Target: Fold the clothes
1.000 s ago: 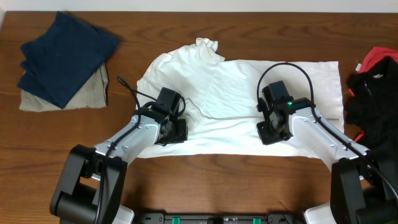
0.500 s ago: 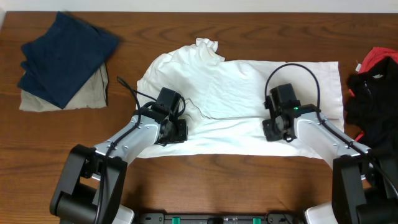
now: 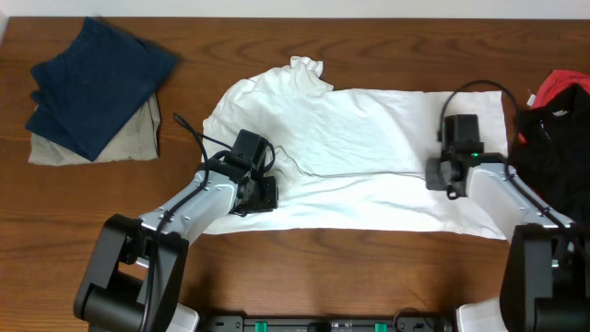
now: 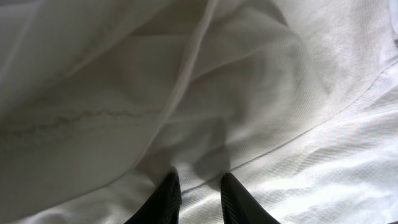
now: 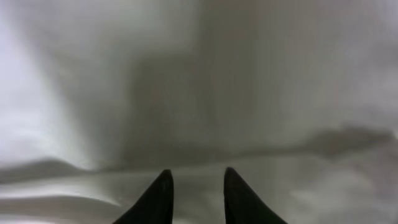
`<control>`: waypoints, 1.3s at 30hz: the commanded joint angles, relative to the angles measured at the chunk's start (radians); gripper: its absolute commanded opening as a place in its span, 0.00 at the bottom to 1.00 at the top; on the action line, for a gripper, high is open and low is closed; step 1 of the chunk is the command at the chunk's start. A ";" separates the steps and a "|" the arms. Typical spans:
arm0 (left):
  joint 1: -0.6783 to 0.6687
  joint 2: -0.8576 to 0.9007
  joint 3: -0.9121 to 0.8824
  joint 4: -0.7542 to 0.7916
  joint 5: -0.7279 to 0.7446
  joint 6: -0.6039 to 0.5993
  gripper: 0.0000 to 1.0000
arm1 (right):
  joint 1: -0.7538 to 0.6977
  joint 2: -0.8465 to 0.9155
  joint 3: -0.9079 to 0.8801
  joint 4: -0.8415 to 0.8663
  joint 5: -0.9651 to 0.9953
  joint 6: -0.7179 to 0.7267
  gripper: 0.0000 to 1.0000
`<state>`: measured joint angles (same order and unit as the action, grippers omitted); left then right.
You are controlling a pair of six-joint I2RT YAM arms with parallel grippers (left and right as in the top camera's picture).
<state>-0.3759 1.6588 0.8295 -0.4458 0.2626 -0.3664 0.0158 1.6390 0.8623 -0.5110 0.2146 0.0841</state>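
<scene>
Navy cloth [image 3: 97, 83], folded into a soft-edged rectangle, lies at the far left on a beige folded piece [image 3: 138, 138] whose lower and right edges stick out from under it. Both rest on the table [image 3: 369, 277], dark brown wood with a long, streaky grain; a pale strip runs beyond its far edge.

I see the T-shirt [image 3: 350, 129] spread wide across the middle of the table, plain white side up. Its left part is rumpled, with a bunched lump at the top; its right part lies flat and nearly rectangular.

My left gripper [image 4: 198, 196] sits low on the shirt's lower-left part, near the front edge. Its dark fingers [image 4: 166, 199] stand a narrow gap apart with nothing clamped between them. Under them the cloth shows a fine knit, soft overlapping folds and a stitched seam.

My right gripper [image 5: 194, 196] is over the shirt's right end, its tips likewise parted and holding nothing. That view is blurred: smooth white cloth with one low ridge.

At the far right edge, just beside the shirt, a crumpled black heap [image 3: 553, 148] lies on top of red fabric [image 3: 564, 85].
</scene>
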 commanded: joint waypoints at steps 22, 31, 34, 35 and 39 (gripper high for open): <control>-0.001 0.027 -0.008 -0.018 -0.006 -0.003 0.25 | -0.029 -0.089 -0.046 -0.238 -0.097 0.042 0.17; -0.001 0.027 -0.008 -0.021 -0.006 -0.003 0.25 | -0.041 0.006 -0.053 0.023 -0.058 0.053 0.19; -0.001 0.027 -0.008 -0.022 -0.006 -0.003 0.25 | -0.062 0.026 -0.053 0.109 -0.017 0.054 0.20; -0.001 0.027 -0.008 -0.024 -0.006 -0.003 0.25 | -0.071 0.031 -0.053 0.135 -0.011 0.053 0.21; -0.001 0.027 -0.008 -0.025 -0.006 -0.003 0.25 | -0.131 0.042 -0.052 0.212 -0.013 0.059 0.23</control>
<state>-0.3759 1.6588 0.8299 -0.4503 0.2630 -0.3664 -0.0750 1.6676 0.8120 -0.3145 0.1699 0.1261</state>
